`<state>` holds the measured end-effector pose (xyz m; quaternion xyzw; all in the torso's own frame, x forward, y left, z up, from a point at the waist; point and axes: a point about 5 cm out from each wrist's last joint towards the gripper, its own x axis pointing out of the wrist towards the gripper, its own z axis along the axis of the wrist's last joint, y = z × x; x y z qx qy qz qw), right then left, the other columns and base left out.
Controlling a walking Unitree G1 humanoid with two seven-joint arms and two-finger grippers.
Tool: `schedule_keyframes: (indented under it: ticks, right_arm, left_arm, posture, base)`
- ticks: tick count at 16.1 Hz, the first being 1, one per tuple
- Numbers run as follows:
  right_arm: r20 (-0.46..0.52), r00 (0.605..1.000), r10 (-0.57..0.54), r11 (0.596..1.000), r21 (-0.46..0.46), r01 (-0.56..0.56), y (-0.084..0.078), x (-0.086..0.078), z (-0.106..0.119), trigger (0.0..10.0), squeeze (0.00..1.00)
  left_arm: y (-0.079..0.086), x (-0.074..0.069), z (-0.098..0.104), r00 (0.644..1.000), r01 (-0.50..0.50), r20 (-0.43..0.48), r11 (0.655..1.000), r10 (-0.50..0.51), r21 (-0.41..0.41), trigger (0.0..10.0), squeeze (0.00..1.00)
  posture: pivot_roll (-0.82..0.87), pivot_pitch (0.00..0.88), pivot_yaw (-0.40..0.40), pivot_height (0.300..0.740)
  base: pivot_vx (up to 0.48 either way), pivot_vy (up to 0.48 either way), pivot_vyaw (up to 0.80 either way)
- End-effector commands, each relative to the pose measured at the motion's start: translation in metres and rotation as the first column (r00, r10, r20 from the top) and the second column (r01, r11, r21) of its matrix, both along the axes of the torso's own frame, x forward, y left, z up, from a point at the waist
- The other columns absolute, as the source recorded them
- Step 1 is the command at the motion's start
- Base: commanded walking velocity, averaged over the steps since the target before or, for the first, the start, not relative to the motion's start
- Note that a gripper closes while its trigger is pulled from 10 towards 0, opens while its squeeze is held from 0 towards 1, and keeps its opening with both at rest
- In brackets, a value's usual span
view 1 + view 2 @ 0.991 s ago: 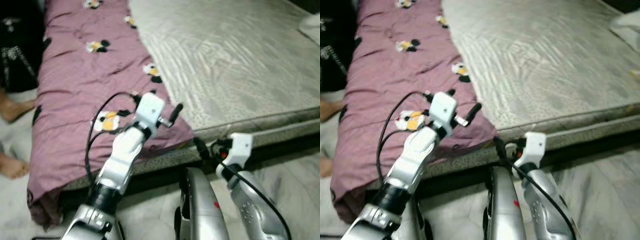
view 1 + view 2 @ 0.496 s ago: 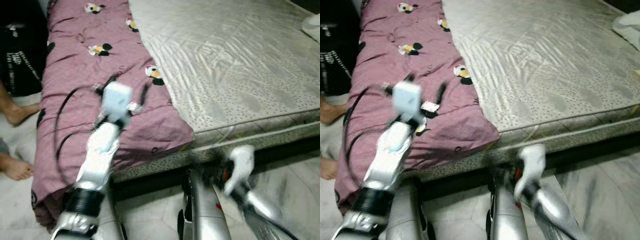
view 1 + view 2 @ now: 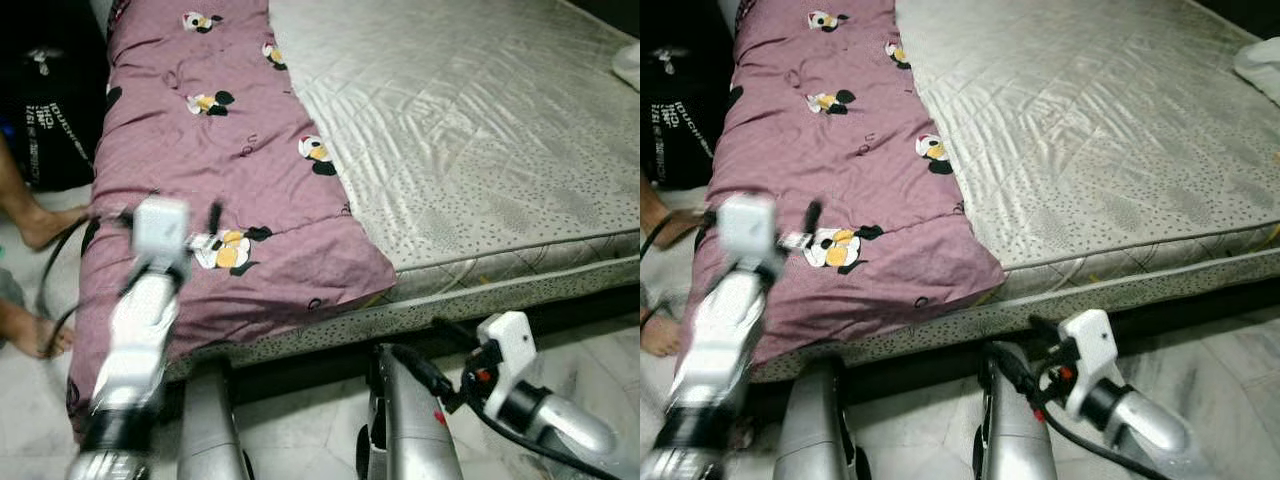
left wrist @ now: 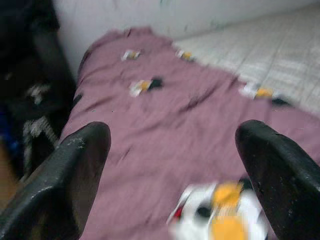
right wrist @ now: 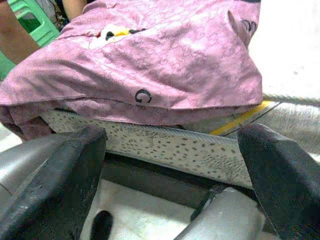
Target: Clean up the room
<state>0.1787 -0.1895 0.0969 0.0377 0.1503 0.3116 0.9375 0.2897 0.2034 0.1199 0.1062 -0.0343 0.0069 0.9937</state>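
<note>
Evidently the robot is at the approach step: the left tool (image 3: 185, 225), fingers spread wide and holding nothing, hovers over the near end of the purple blanket (image 3: 200, 150), which lies along the bed's (image 3: 520, 260) left strip, from twelve o'clock down to seven o'clock in the head views. The right tool (image 5: 170, 165) hangs low at five o'clock beside the bed's edge, likewise open and empty. Next, the left tool probably needs to descend and pinch a fold near the printed patch (image 3: 228, 250). A person's bare feet (image 3: 30, 225) stand at nine o'clock, close to the blanket's overhang, beside a dark bag (image 3: 50, 110); they may crowd any pull leftward.
</note>
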Motion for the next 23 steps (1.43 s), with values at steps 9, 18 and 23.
schedule_keyframes:
  ticks: [9,18,23]
  right_arm:
    - [0.085,0.994,-0.061,0.995,-0.073,0.068,0.001,0.021,-0.012,10.0,0.00]
    - [0.432,0.734,-0.525,0.838,0.111,0.534,-0.005,0.101,0.066,10.0,0.00]
    - [0.449,0.722,-0.527,0.841,0.153,0.519,0.032,0.145,0.072,10.0,0.00]
  left_arm:
    - [0.038,-0.050,0.016,0.983,-0.182,0.053,0.980,0.178,0.080,10.0,0.00]
    - [0.018,0.024,0.054,0.971,-0.172,0.174,0.985,0.165,0.025,10.0,0.00]
    - [-0.018,0.052,0.052,0.978,-0.106,0.176,0.993,0.113,-0.052,10.0,0.00]
  posture:
    - [0.04,0.023,-0.065,0.517]
    - [-0.02,0.000,-0.031,0.517]
    - [-0.04,0.000,-0.019,0.517]
  base:
    - [0.000,0.000,0.00]
    - [0.000,0.000,0.00]
    - [0.000,0.000,0.00]
